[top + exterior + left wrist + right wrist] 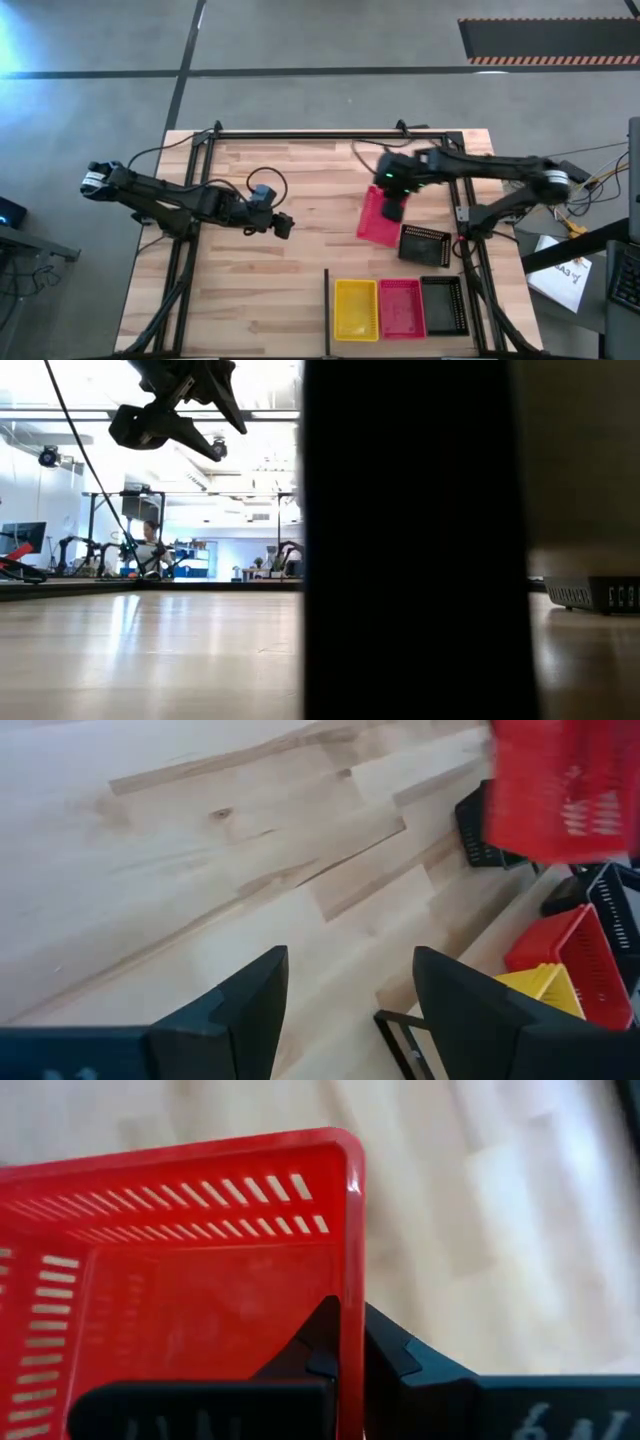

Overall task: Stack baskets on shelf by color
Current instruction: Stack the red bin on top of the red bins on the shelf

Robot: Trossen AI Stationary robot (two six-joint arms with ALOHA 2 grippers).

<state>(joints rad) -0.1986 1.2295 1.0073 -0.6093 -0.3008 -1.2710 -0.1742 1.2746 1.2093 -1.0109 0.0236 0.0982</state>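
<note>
Over mid-table, right gripper (345, 1345) pinches the red basket's (378, 218) rim, carrying it tilted; swing toward five o'clock, level it above the shelf's (326, 312) red stack (402, 307), lower squarely; left gripper (350, 1010) waits, half open

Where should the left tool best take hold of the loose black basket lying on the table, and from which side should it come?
Probably one rim wall, taken from above. The loose black basket lies flat and open side up, so its thin perforated wall can pass between two fingers, one inside and one outside. The wall away from the red basket, which the right tool holds pinched by its rim, looks freest. The left tool is open.
</note>
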